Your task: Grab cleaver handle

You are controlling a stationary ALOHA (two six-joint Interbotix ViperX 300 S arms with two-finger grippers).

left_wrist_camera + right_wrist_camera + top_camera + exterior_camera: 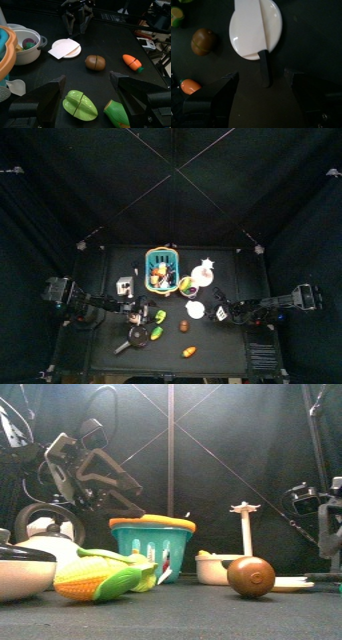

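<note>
The cleaver lies on a white oval plate (254, 27), its pale blade (261, 22) on the plate and its black handle (264, 67) sticking out over the rim onto the black table. My right gripper (261, 76) is open, with one jaw on each side of the handle's end, not touching it. In the top view the plate (195, 309) sits mid-table with the right gripper (218, 312) just right of it. My left gripper (87, 82) is open and empty, above toy food left of the plate (65, 47).
A teal basket (147, 544) stands at the back. A brown ball-shaped fruit (95, 62), a carrot (131, 61), a green vegetable (80, 105) and a white pot (23, 45) lie around. Corn (94, 579) and a pan are at the front left.
</note>
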